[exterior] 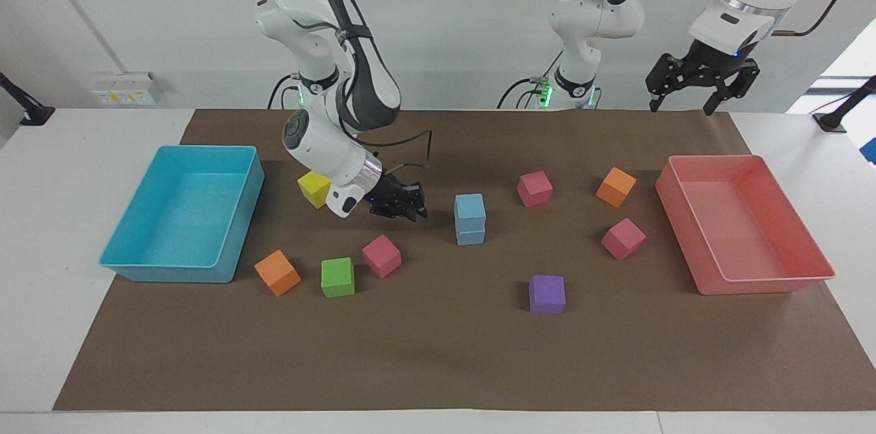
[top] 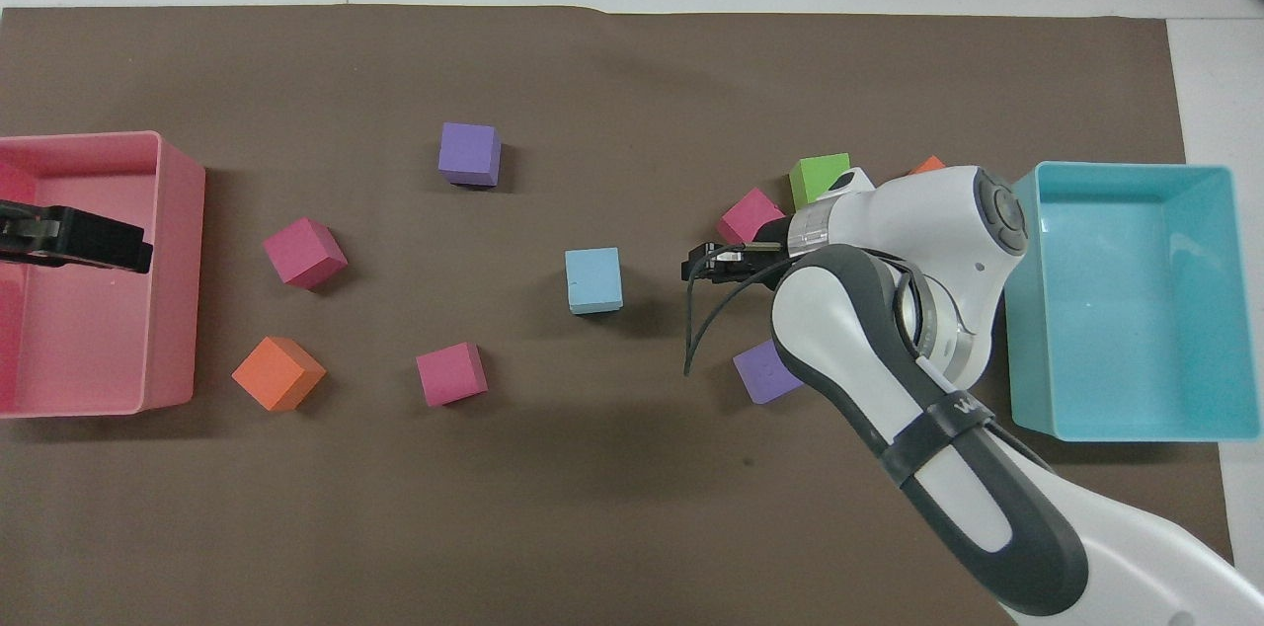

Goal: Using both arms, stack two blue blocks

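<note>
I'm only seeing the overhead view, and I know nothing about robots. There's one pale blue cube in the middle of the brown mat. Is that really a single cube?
Observer: No. The facing view shows two blue blocks, one sitting on the other.
Operator: Is anything touching them?
Observer: No. The right hand is low beside the stack, with a clear gap between them.
Operator: And that black thing over the pink tray?
Observer: That's the left hand. It hangs high above the tray, open and empty.
</note>
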